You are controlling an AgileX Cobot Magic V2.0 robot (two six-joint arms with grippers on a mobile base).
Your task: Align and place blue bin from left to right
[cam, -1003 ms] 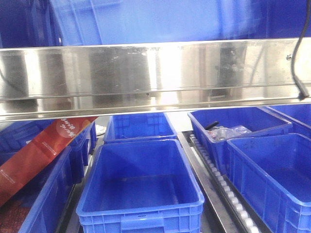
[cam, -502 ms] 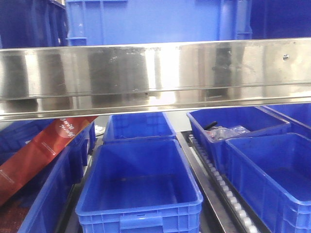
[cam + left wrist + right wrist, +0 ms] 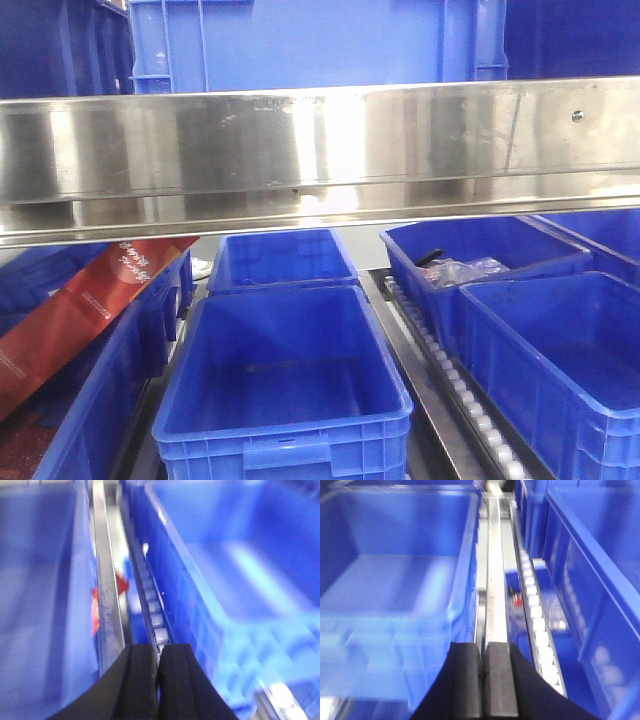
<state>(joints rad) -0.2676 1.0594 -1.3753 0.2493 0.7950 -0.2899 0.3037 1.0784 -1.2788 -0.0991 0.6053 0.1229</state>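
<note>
Blue plastic is filling the front view at twelve o'clock, where the bin is being seen above the steel shelf rail, its flat side wall and paired ribs facing the camera. It is resting on the shelf; neither arm is visible in that view. Below the rail, an empty crate is sitting at six o'clock, a crate with clear bags at three o'clock, and a red card strip is leaning at nine o'clock.

The left gripper is being shown with its pads pressed together, nothing between them, over a roller track between two crates. The right gripper is likewise closed on nothing, above a steel divider.

The placing of the bin at shelf height is judged to be done.
</note>
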